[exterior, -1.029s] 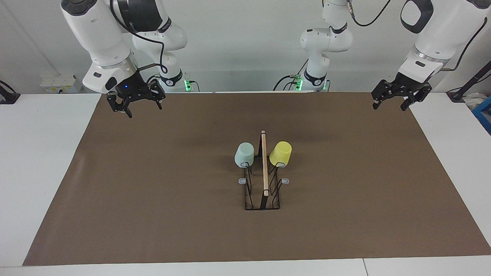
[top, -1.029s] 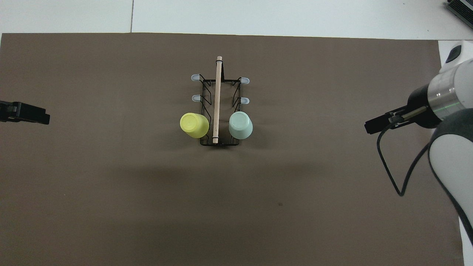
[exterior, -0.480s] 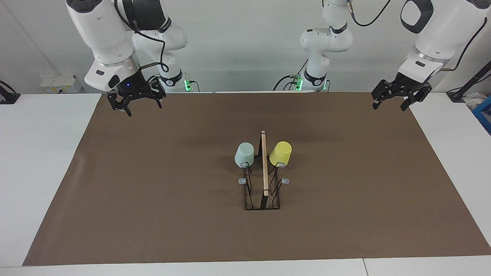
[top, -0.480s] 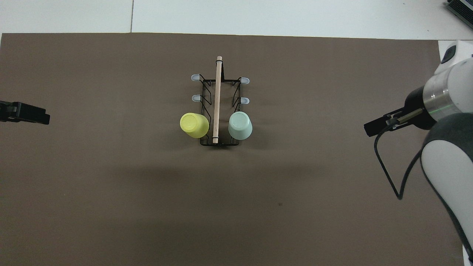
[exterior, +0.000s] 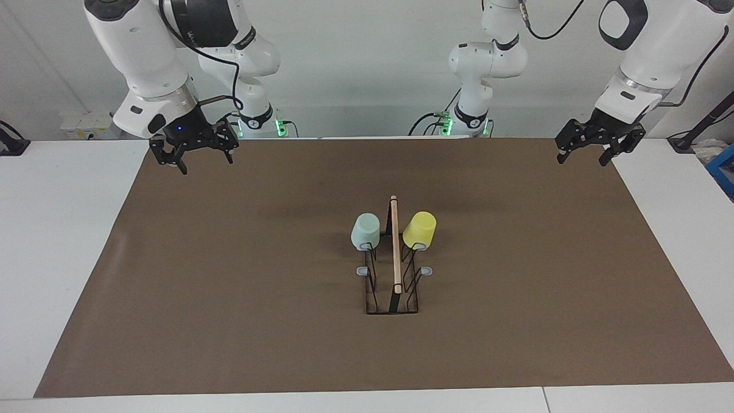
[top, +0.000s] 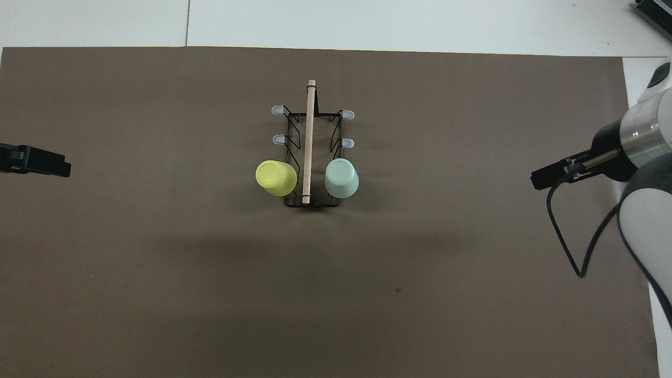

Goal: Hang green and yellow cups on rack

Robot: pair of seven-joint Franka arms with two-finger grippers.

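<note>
We see the pale mint-green plastic cup (exterior: 365, 230) at four o'clock and bright yellow plastic cup (exterior: 419, 229) at eight o'clock of the black wire rack (exterior: 393, 269), hung upside-down on its pegs mid-worktop (exterior: 229, 275), while our left gripper (exterior: 588, 150) and right gripper (exterior: 198, 159) hang with fingers spread empty.

White table (exterior: 57, 229) carries brown mat (exterior: 229, 287), rack (exterior: 392, 287).

A narrow black wire rack (exterior: 392, 287) topped by a long light wooden bar (exterior: 395, 244) stands upright mid-desk on the brown mat, its grey-tipped pegs jutting out sideways. A pale mint green tapered plastic cup (exterior: 365, 231) and a bright yellow one (exterior: 419, 229) hang upside down on the two pegs nearest the robots, one on each side of the bar.
</note>
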